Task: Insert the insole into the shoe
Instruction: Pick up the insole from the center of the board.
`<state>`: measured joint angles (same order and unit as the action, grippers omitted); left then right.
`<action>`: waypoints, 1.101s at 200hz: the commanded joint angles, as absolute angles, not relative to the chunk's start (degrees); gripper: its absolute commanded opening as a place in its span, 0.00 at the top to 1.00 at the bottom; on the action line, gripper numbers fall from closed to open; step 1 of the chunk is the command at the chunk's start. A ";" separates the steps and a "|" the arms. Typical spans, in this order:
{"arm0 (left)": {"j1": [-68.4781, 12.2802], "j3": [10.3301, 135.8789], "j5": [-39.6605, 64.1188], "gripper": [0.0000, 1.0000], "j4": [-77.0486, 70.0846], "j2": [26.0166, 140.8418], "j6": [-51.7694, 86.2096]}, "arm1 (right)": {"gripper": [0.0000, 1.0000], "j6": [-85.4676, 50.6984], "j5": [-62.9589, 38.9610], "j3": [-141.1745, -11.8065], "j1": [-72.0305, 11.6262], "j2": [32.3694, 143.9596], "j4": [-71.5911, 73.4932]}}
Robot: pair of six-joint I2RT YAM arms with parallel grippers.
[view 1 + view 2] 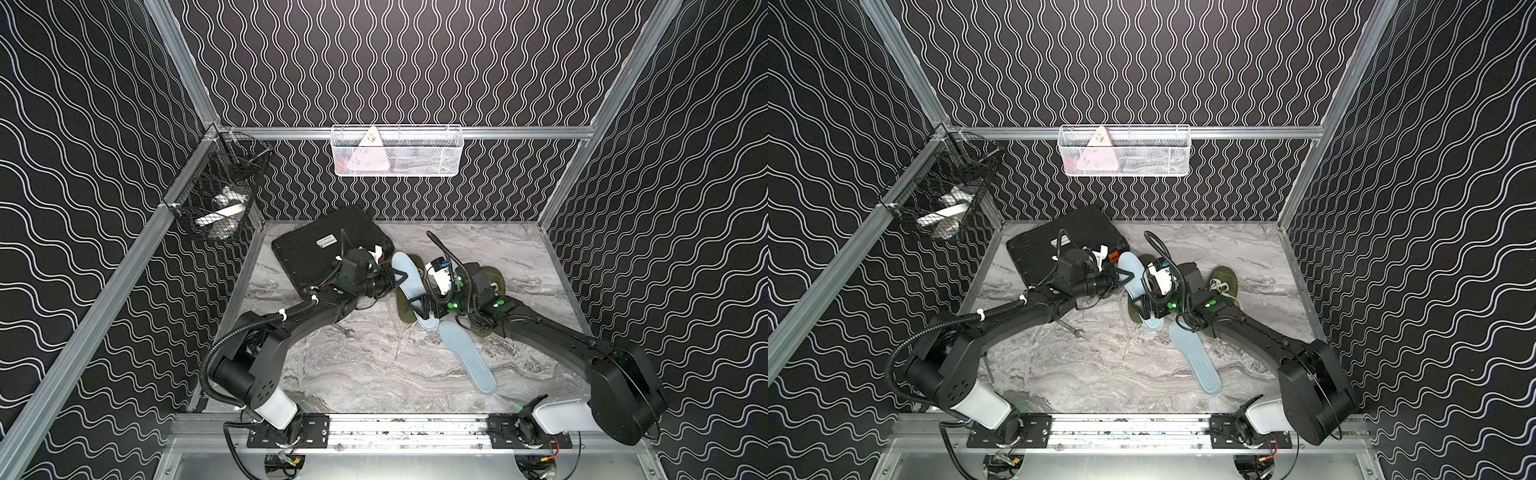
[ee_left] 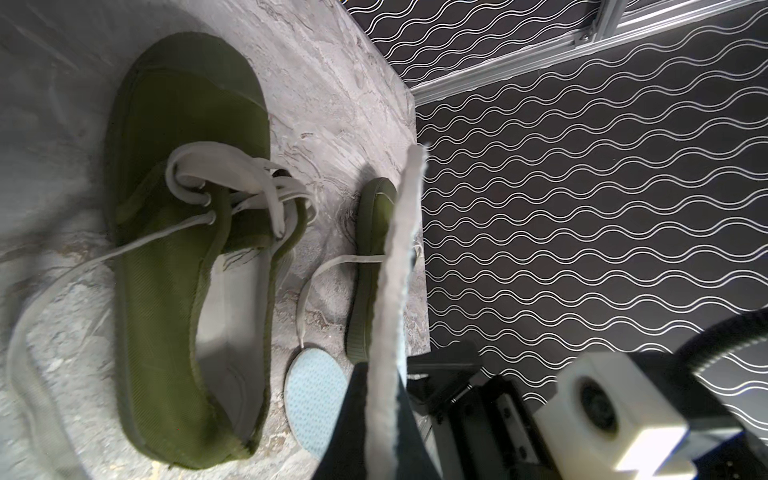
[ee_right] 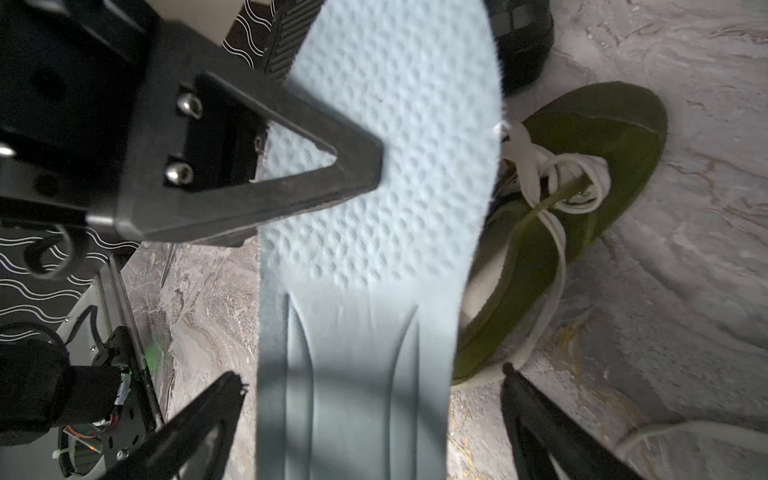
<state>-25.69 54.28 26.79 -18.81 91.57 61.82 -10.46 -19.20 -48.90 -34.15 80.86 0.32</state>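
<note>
Left claw (image 1: 400, 275) is clenching the forefoot edge of the pale blue insole (image 3: 386, 249), holding it up over the olive green sneaker (image 3: 582, 166); from my screens it seems to be hanging clear of the opening. Right claw (image 3: 372, 378) is standing spread wide, its fingers straddling the heel end. I am also seeing a second insole (image 1: 465, 357) lying flat on the marble table (image 1: 353, 374).

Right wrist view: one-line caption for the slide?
Left gripper pinches the pale-blue insole; right gripper open, fingers either side of it; olive-green laced shoe beside.
</note>
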 commanded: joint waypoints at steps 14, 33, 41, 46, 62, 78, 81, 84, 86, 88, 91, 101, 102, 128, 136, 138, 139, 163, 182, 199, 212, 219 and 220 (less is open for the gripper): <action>-25.90 54.28 27.40 1.00 -21.47 92.13 64.90 | 0.01 -7.92 -15.92 -49.66 -36.32 82.84 4.10; -25.90 54.14 27.43 1.00 -21.46 92.15 65.39 | 0.02 -7.96 -12.44 -49.11 -36.65 83.28 5.49; -25.93 54.01 27.25 1.00 -21.23 92.00 65.43 | 0.03 -7.76 -11.56 -48.62 -36.65 83.11 6.30; -25.91 53.97 27.23 1.00 -21.20 91.94 65.56 | 0.04 -7.74 -10.90 -48.29 -36.65 82.87 6.90; -25.92 53.84 27.41 1.00 -21.65 92.12 66.35 | 0.09 -7.61 -9.96 -47.23 -36.65 82.46 8.77; -25.92 53.40 27.82 1.00 -22.93 92.50 67.68 | 0.16 -7.30 -9.58 -47.01 -36.65 82.75 9.56; -25.88 53.29 27.86 1.00 -23.20 92.53 68.01 | 0.17 -7.20 -9.66 -47.02 -36.65 82.83 9.62; -25.91 53.19 27.86 1.00 -23.39 92.62 68.19 | 0.18 -7.05 -9.74 -47.14 -36.65 82.87 9.44; -25.92 53.18 27.86 1.00 -23.56 92.68 68.27 | 0.19 -7.01 -9.80 -47.23 -36.65 82.95 9.41; -25.90 53.13 27.86 1.00 -23.69 92.71 68.39 | 0.20 -7.01 -9.83 -47.27 -36.65 82.96 9.25; -25.91 53.11 27.93 1.00 -23.88 92.81 68.49 | 0.22 -6.94 -9.84 -47.40 -36.65 83.04 9.04; -25.92 52.90 28.12 1.00 -24.27 92.98 68.87 | 0.29 -6.64 -10.08 -47.55 -36.65 83.01 8.81; -25.93 52.90 28.12 1.00 -24.31 93.03 68.89 | 0.30 -6.57 -10.14 -47.55 -36.65 82.99 8.80; -25.91 52.48 28.56 0.93 -25.14 93.30 69.39 | 0.44 -5.85 -10.37 -47.53 -36.66 82.32 8.05; -25.88 52.39 28.56 0.81 -25.14 93.21 69.43 | 0.47 -5.92 -10.33 -47.68 -36.65 82.22 7.39; -25.85 52.38 28.54 0.78 -25.14 93.18 69.43 | 0.47 -5.94 -10.36 -47.82 -36.65 82.25 7.06; -25.85 52.38 28.55 0.76 -25.18 93.21 69.48 | 0.48 -5.91 -10.41 -47.86 -36.65 82.26 6.96; -25.92 52.63 29.16 0.44 -25.05 93.21 69.22 | 0.56 -6.25 -10.31 -49.28 -36.57 82.70 2.93; -25.80 53.33 29.31 0.35 -23.32 92.67 68.02 | 0.59 -7.16 -9.14 -49.35 -36.56 82.48 0.93; -25.58 55.29 28.72 0.31 -19.01 91.90 64.53 | 0.60 -8.19 -7.45 -50.12 -36.32 82.09 -2.24; -25.19 57.80 27.86 0.30 -13.09 91.28 59.66 | 0.61 -8.82 -6.23 -51.16 -36.02 81.67 -5.61; -25.20 59.79 26.82 0.30 -8.92 90.97 55.73 | 0.61 -9.18 -5.66 -51.78 -35.65 81.36 -7.48; -25.21 60.13 26.59 0.30 -8.24 90.97 55.11 | 0.61 -9.20 -5.60 -51.86 -35.58 81.33 -7.78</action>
